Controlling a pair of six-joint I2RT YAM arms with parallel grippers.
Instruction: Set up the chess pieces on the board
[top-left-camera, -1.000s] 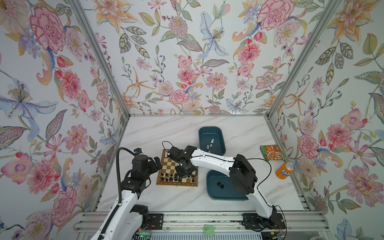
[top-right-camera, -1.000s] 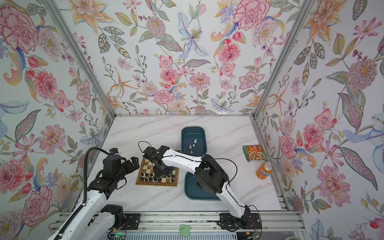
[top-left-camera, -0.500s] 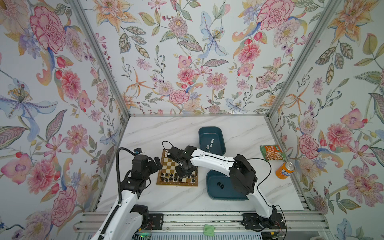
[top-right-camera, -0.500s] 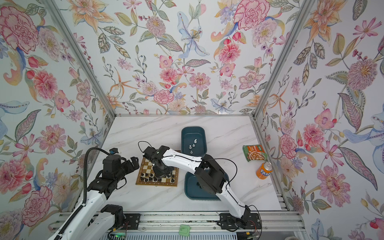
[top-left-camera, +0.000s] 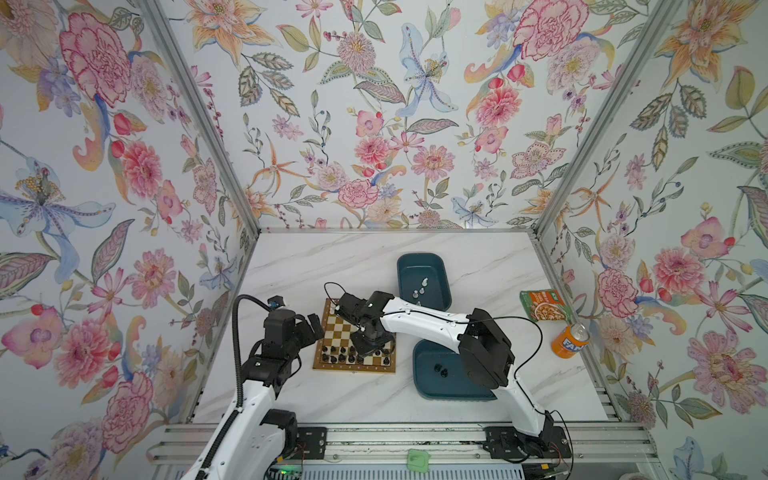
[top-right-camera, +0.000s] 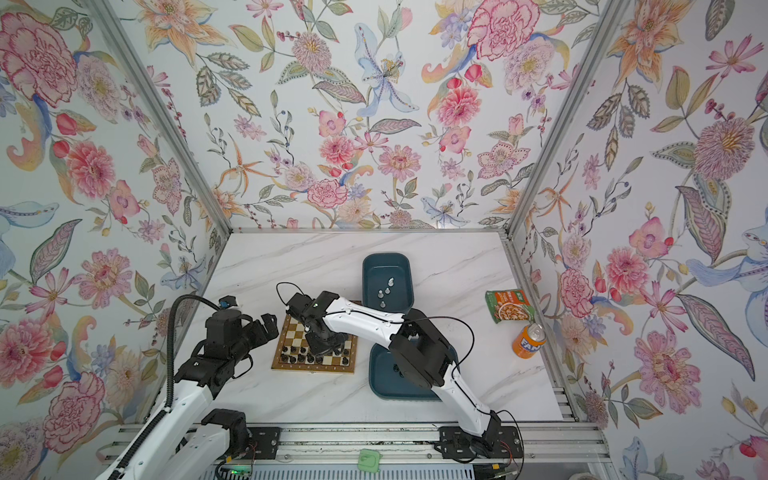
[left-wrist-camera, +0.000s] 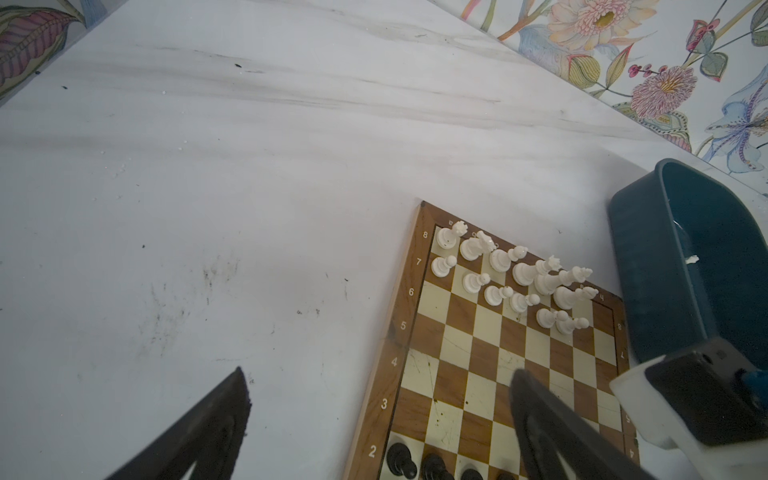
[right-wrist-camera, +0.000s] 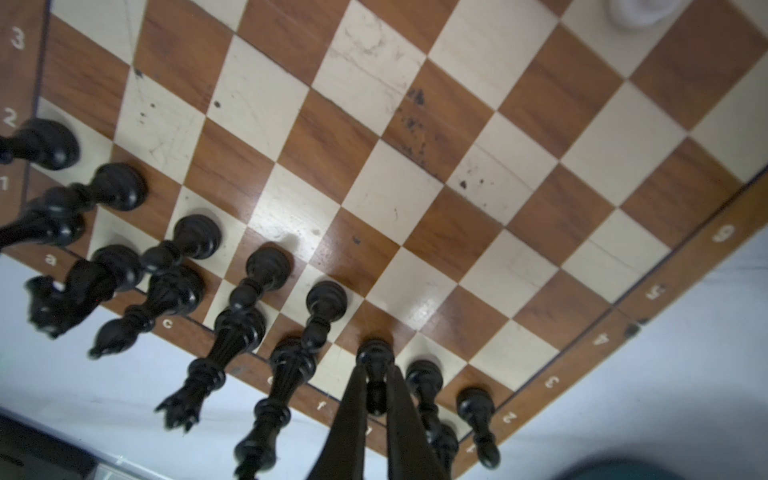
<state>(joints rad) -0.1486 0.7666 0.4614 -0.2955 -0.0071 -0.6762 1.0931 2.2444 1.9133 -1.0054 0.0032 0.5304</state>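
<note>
The board (top-left-camera: 332, 328) (top-right-camera: 296, 329) lies left of the table's middle. White chess pieces (left-wrist-camera: 511, 274) fill most of its two far rows. Black chess pieces (right-wrist-camera: 266, 270) stand in its two near rows. My right gripper (right-wrist-camera: 376, 368) (top-left-camera: 368, 347) reaches down over the near rows, shut on a black pawn (right-wrist-camera: 375, 388). The pawn's base rests on a second-row square. My left gripper (left-wrist-camera: 376, 372) (top-left-camera: 316, 328) hovers open over the board's left edge with nothing between its fingers.
A teal tub (top-left-camera: 424, 262) behind the board holds a few white pieces (top-left-camera: 419, 286). A second teal tub (top-left-camera: 440, 388) to the board's right holds two black pieces (top-left-camera: 440, 370). A food packet (top-left-camera: 542, 305) and an orange can (top-left-camera: 571, 340) stand at the right.
</note>
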